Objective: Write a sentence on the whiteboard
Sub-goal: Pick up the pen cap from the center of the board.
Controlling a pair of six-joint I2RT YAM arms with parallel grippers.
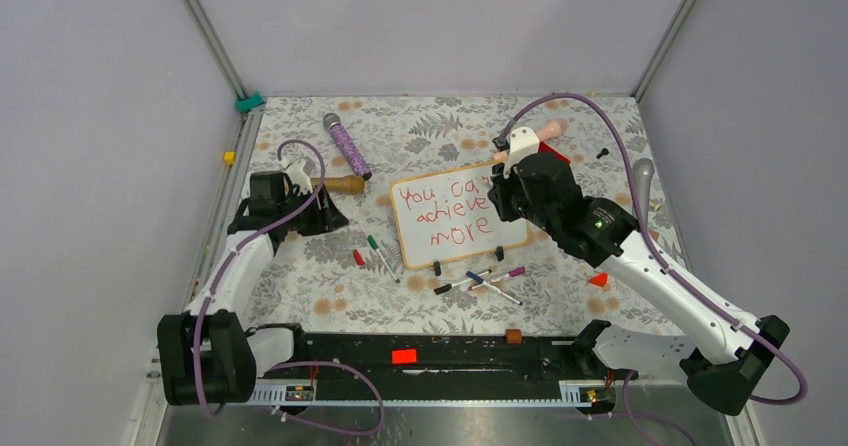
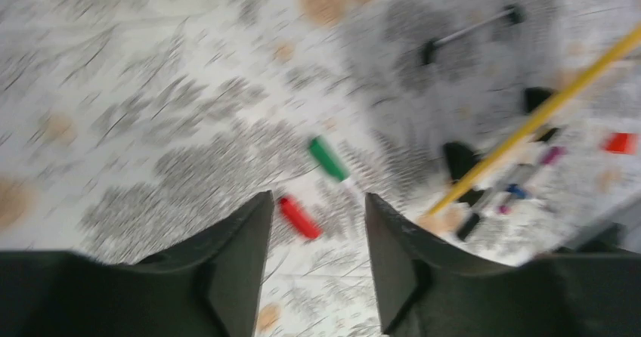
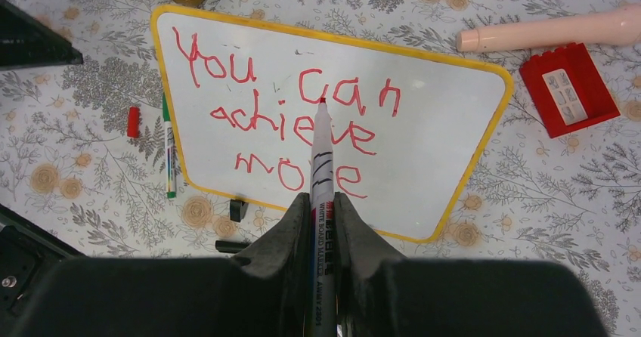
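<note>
The whiteboard (image 1: pixel 455 221) lies flat on the floral cloth at mid table and shows in the right wrist view (image 3: pixel 423 133) too. The sentence (image 3: pixel 291 122) in red marker reads "You can achieve more" on three lines. My right gripper (image 3: pixel 323 201) is shut on a white marker (image 3: pixel 321 171) with a red tip, held above the board's middle; in the top view the gripper (image 1: pixel 508 188) hangs over the board's right end. My left gripper (image 2: pixel 319 224) is open and empty, left of the board (image 1: pixel 300 201), above a red cap (image 2: pixel 299 217).
A green-capped marker (image 1: pixel 378 254) and red cap (image 1: pixel 358 258) lie left of the board. Several markers (image 1: pixel 480 281) lie in front of it. A purple microphone (image 1: pixel 347 146), wooden handle (image 1: pixel 338 184), pink handle (image 3: pixel 552 31) and red brick (image 3: pixel 567 88) lie behind.
</note>
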